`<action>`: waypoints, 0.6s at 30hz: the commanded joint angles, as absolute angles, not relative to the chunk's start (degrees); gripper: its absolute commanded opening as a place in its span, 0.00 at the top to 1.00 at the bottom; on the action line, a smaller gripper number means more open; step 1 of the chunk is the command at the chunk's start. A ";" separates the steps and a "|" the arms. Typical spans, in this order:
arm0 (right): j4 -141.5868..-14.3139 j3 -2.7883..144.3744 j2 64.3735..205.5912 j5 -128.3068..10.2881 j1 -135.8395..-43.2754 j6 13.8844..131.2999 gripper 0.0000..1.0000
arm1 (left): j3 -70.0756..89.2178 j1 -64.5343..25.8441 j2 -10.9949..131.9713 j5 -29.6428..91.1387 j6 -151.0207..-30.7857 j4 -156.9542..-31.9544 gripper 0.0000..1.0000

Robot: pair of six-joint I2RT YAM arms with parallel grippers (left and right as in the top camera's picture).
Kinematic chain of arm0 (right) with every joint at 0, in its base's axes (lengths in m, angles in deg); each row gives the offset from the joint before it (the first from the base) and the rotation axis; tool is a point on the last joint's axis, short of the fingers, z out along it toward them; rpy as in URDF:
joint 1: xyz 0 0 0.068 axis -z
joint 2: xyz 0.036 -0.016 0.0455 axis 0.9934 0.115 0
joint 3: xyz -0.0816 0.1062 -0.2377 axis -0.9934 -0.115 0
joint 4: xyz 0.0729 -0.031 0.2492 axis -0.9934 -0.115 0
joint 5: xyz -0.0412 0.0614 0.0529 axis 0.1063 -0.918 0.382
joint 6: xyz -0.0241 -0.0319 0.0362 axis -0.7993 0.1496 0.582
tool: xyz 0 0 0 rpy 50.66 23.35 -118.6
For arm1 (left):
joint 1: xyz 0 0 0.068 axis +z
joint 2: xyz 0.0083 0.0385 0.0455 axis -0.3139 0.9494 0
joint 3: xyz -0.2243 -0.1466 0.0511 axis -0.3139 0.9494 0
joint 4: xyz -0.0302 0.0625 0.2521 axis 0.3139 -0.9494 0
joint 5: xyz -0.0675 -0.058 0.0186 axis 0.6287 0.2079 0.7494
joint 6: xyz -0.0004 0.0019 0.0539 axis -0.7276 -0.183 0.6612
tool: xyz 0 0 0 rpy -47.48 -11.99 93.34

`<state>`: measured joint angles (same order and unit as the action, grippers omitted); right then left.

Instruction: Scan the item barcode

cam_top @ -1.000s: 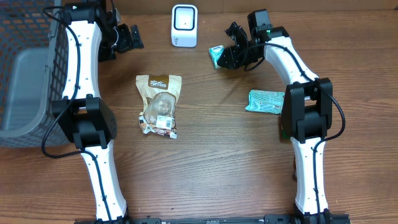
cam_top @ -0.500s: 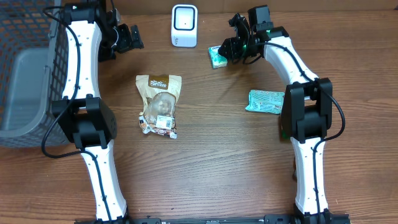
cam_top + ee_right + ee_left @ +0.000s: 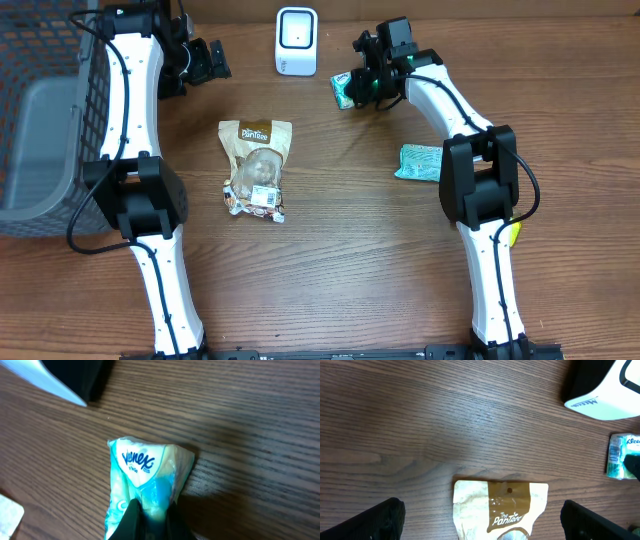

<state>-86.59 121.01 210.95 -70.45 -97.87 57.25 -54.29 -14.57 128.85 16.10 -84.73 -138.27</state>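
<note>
Wood table (image 3: 340,250) bears a white barcode scanner (image 3: 297,40) at its far edge. Just right of it sits a Kleenex tissue pack (image 3: 343,90) (teal wrapper), pinched by the right gripper (image 3: 151,516). Left gripper (image 3: 210,62) hangs spread wide, holding nothing.

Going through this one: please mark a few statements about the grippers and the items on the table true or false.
1. The right gripper is shut on the Kleenex pack. True.
2. The left gripper holds the brown snack bag. False: it is open and apart from the bag, which lies on the table.
3. The second teal pack leans against the white scanner. False: it lies flat on the table beside the right arm, well away from the scanner.
4. In the overhead view the scanner stands at the far edge of the table, between the two grippers. True.
</note>
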 commanded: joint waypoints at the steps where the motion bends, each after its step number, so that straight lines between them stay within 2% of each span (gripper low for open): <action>1: -87.25 123.50 207.16 -65.95 -98.99 57.20 0.96 | -55.26 -15.09 126.73 15.80 -85.34 -138.20 0.00; 5: -85.06 126.06 200.24 -56.05 -102.07 56.64 0.96 | -55.26 -15.09 126.73 15.80 -85.32 -138.20 0.00; 7: -81.11 126.06 199.17 -46.04 -105.55 52.99 0.96 | -55.26 -15.07 126.73 15.80 -85.34 -138.20 0.00; 18: -61.72 125.45 206.82 -26.96 -113.50 36.48 0.96 | -55.26 -15.12 126.73 15.80 -85.34 -138.20 0.00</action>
<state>-65.37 125.14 202.71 -35.90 -113.65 43.68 -54.29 -14.57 128.85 16.10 -84.73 -138.24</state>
